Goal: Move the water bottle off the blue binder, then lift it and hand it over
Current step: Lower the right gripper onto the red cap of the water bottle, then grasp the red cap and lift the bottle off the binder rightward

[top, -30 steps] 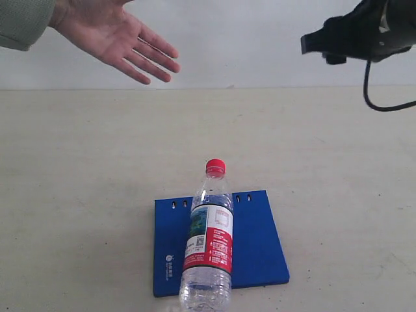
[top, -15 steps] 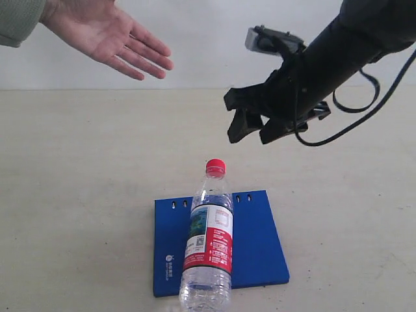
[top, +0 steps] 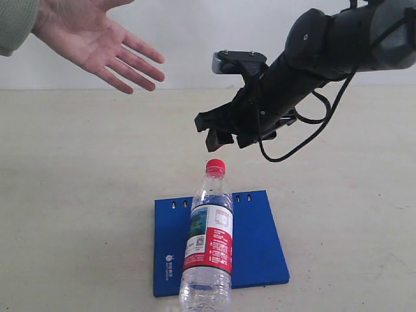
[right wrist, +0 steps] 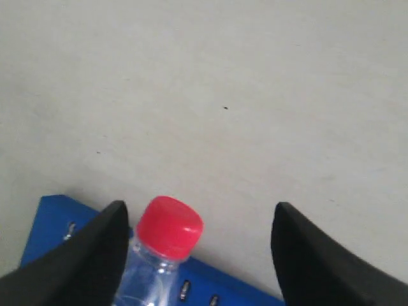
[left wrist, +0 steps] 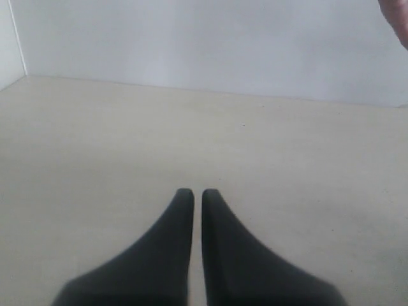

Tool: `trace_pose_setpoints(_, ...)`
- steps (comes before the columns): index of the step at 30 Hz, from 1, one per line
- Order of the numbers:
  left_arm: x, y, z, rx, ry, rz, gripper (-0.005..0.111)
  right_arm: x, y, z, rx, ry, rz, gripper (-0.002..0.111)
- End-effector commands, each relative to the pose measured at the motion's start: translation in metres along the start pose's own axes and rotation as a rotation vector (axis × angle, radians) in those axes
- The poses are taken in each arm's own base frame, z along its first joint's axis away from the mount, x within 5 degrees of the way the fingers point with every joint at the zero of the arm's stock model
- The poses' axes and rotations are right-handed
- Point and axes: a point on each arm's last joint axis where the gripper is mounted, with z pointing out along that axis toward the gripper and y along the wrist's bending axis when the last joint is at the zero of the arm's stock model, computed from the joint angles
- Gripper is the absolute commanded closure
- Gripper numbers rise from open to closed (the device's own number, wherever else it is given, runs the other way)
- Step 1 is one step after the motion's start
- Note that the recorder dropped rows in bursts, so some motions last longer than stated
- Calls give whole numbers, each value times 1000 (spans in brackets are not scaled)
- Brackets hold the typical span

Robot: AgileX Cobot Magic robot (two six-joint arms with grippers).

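The water bottle (top: 209, 247) lies on its side on the blue binder (top: 260, 244), its red cap (top: 215, 166) pointing to the far side. My right gripper (top: 224, 138) hangs open just above and a little behind the cap, not touching it. In the right wrist view the cap (right wrist: 169, 226) sits between the spread fingers, close to one of them, midpoint (right wrist: 199, 213), with the binder's (right wrist: 51, 220) slotted edge below. My left gripper (left wrist: 197, 192) is shut over bare table, holding nothing; it does not appear in the exterior view.
An open human hand (top: 107, 49) is held palm up above the table's far left. The beige table (top: 84, 195) runs to a white wall. A black cable (top: 299, 146) loops under the right arm.
My right arm has swung in from the upper right, down and leftward, until its open gripper hangs over the bottle cap. The hand shifted slightly. Bottle and binder have not moved.
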Motion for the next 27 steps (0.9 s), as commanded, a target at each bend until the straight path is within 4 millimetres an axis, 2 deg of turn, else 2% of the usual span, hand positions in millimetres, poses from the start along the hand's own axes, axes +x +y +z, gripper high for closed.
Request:
trace_pose_setpoints(1, 1, -1, 0, 10, -3, -3, 102, 2, -7, 6, 65, 25, -1, 38)
trace_pose_setpoints(3, 1, -1, 0, 10, -3, -3, 102, 2, -6, 7, 51, 24, 20, 34)
trace_pose_setpoints(8, 1, -1, 0, 10, -3, -3, 102, 3, 7, 10, 35, 13, 1, 36)
trace_pose_setpoints(11, 1, -1, 0, 10, -3, -3, 102, 6, 14, 21, 28, 20, -2, 36)
trace_pose_setpoints(16, 1, -1, 0, 10, -3, -3, 102, 11, 13, 43, 32, 77, 30, 36)
trace_pose_setpoints(20, 1, -1, 0, 10, -3, -3, 102, 12, 12, 44, 40, 95, 43, 36)
trace_pose_setpoints(22, 1, -1, 0, 10, -3, -3, 102, 13, 12, 44, 39, 106, 51, 43)
trace_pose_setpoints(27, 1, -1, 0, 10, -3, -3, 102, 15, 12, 45, 38, 121, 57, 70)
